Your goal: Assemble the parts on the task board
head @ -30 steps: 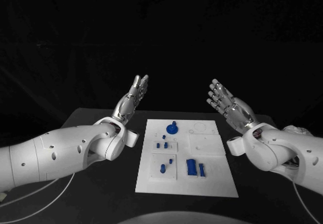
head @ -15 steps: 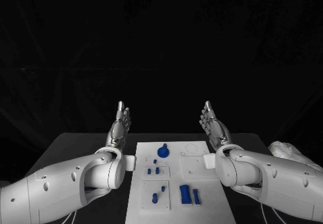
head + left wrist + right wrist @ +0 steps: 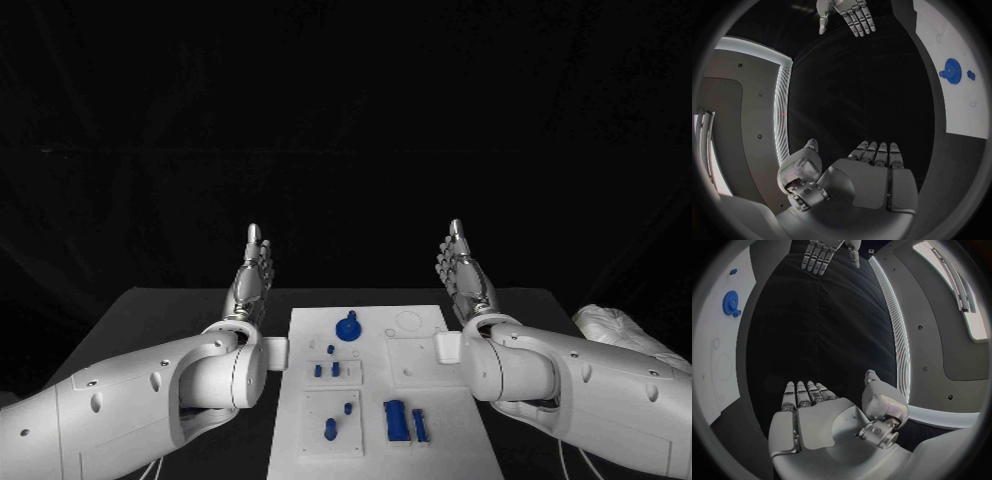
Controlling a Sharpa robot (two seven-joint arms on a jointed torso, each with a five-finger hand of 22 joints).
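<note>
Blue parts sit spread over the white task board at table centre — left hand and right hand both raised flat-fingered either side, holding nothing, probably a neutral pose clear of the board.

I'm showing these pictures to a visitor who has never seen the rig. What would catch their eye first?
Most striking are the two silver hands, left hand and right hand, raised flat and empty on either side of the white task board. Next comes the blue gear at the board's far end, with smaller blue parts nearer the robot.
</note>
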